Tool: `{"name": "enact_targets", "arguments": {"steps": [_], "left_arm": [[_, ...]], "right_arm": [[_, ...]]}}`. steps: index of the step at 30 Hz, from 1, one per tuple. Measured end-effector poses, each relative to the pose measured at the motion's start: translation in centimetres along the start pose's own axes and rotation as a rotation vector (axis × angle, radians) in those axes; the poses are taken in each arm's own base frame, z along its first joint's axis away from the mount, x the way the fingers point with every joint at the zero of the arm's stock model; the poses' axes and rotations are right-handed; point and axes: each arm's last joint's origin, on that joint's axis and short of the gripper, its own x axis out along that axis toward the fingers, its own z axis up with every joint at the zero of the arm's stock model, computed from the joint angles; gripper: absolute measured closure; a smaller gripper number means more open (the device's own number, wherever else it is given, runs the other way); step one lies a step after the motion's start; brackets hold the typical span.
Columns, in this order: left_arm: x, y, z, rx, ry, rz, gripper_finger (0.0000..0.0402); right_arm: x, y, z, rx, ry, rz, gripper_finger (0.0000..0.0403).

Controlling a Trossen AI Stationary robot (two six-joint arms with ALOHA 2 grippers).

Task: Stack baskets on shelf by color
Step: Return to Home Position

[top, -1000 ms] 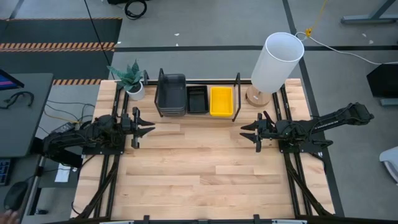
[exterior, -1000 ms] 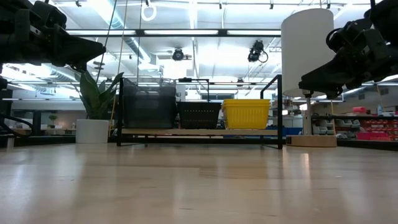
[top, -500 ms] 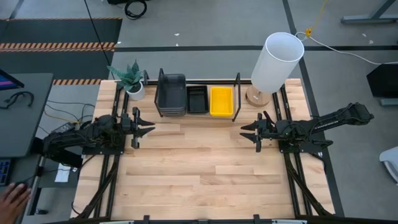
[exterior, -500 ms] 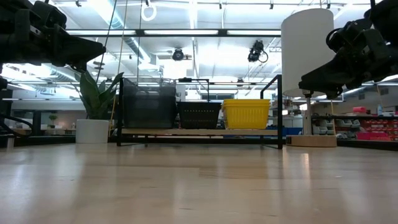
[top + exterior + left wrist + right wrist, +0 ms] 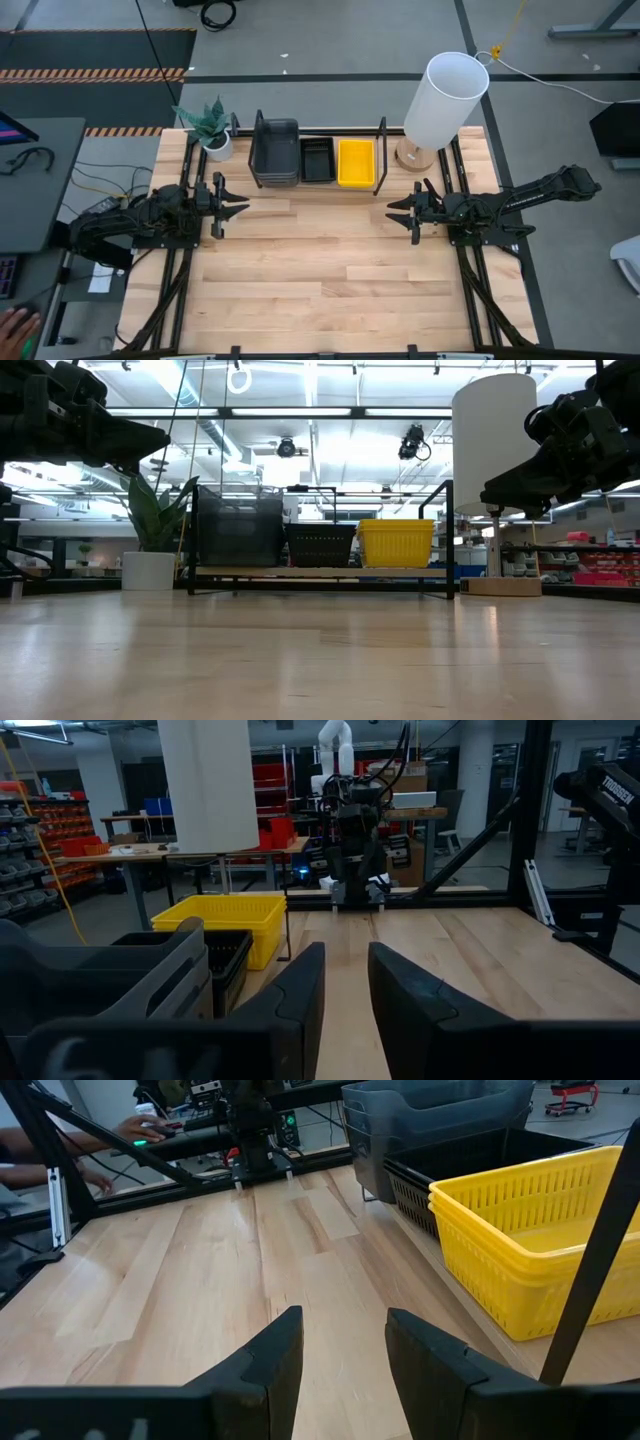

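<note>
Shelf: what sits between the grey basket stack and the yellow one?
The black mesh baskets, flanked by the grey stack and the yellow stack on the shelf. Clearest in the high view; the low view agrees.

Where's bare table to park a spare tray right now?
Free: the bare table between the left gripper and right gripper, from the shelf front to the near edge. Crowded: back edge, with plant, full shelf and white cylinder.
</note>
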Motion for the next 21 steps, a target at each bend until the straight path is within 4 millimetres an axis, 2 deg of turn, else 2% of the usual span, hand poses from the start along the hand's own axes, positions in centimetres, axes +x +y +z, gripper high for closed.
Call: {"name": "enact_targets", "arguments": {"steps": [11,21], "left_arm": [[0.0,0.0,0.0,0.0,0.0,0.0,0.0321],[0.0,0.0,0.0,0.0,0.0,0.0,0.0313]], "right_arm": [[0.0,0.0,0.0,0.0,0.0,0.0,0.0254],[0.0,0.0,0.0,0.0,0.0,0.0,0.0254]]}}
